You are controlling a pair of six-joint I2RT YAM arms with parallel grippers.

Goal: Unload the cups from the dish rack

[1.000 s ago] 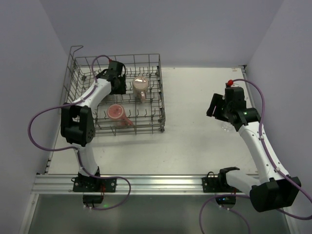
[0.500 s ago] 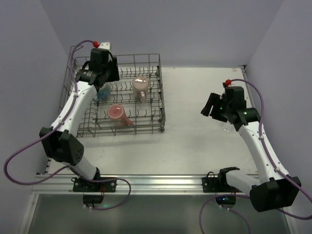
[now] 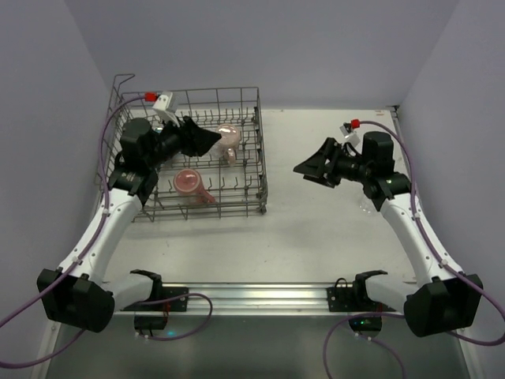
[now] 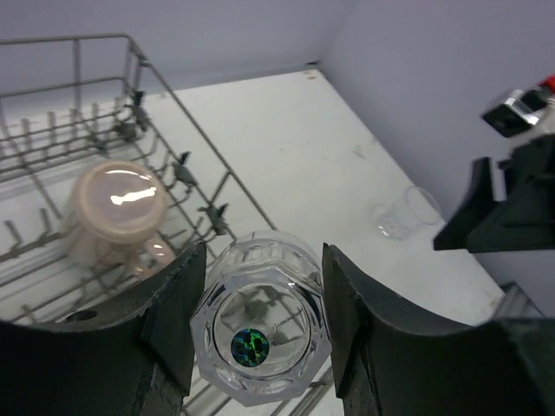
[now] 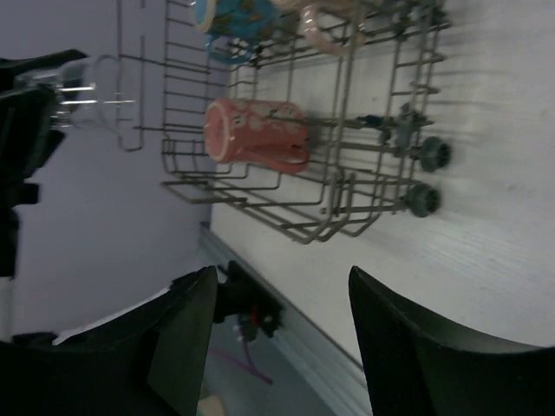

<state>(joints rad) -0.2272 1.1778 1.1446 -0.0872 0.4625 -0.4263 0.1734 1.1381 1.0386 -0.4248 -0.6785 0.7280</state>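
Cups first: a faceted clear glass [image 4: 258, 347] is clamped in the left gripper [image 4: 260, 286], black fingers [image 4: 178, 321] pressed on both sides, and we look straight at its closed base. From overhead that glass is almost impossible to pick out. It is see-through, and all that reads is the gripper tip over the dish rack [image 3: 261, 162], just beside the cream mug [image 3: 228, 138].

The cream mug sits among the prongs with its pale round end facing up. The red mug [image 3: 189, 183] stands nearer the rack's front wall, and the right wrist view shows it on end. A blue cup [image 5: 230, 16] shows only in that view, cut off by the top edge; overhead, the left arm hides it.

Over on the open table, a second clear glass [image 4: 406, 212] stands upright, well apart from the rack. From overhead it is half lost behind the right arm.

The right gripper [image 5: 277, 347] hangs over the table, pointing toward the rack, jaws apart. Nothing is between them and they touch nothing.
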